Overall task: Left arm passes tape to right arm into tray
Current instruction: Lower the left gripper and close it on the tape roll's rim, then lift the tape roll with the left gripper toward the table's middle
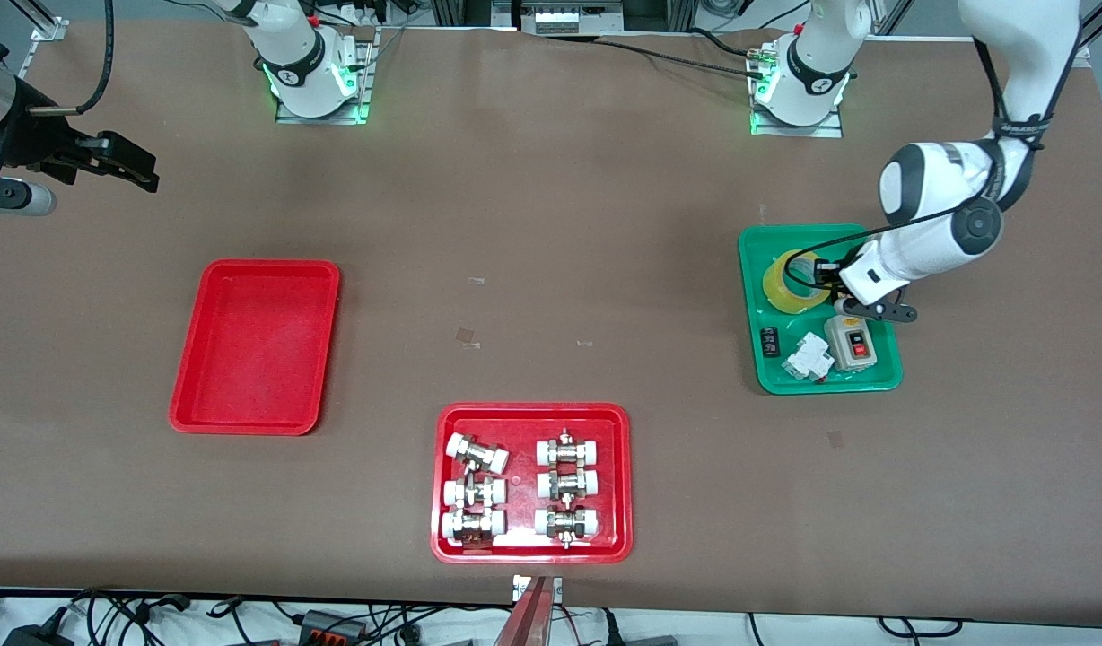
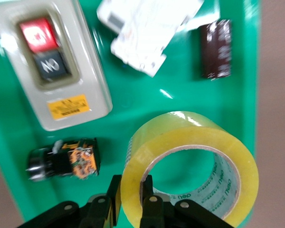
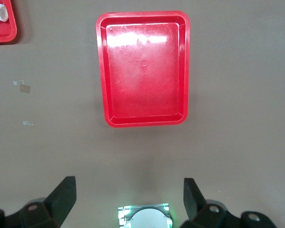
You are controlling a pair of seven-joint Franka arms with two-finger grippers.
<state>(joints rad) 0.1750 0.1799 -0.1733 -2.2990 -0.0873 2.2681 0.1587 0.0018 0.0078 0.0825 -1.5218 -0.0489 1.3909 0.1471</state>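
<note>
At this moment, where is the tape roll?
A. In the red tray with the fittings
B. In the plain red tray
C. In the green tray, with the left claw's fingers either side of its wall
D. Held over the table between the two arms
C. The tape sits in the green tray, and the left claw has one finger inside the roll and one outside. The plain red tray holds nothing, and the right claw waits open above the table.

A plain red tray (image 3: 145, 69) lies empty on the brown table (image 3: 237, 95), seen from above between the wide-spread fingers (image 3: 61, 194) of the right gripper (image 3: 130, 197). A corner of a second red tray (image 3: 2, 31) shows nearby, with scraps of tape (image 3: 23, 88) on the tabletop.
</note>
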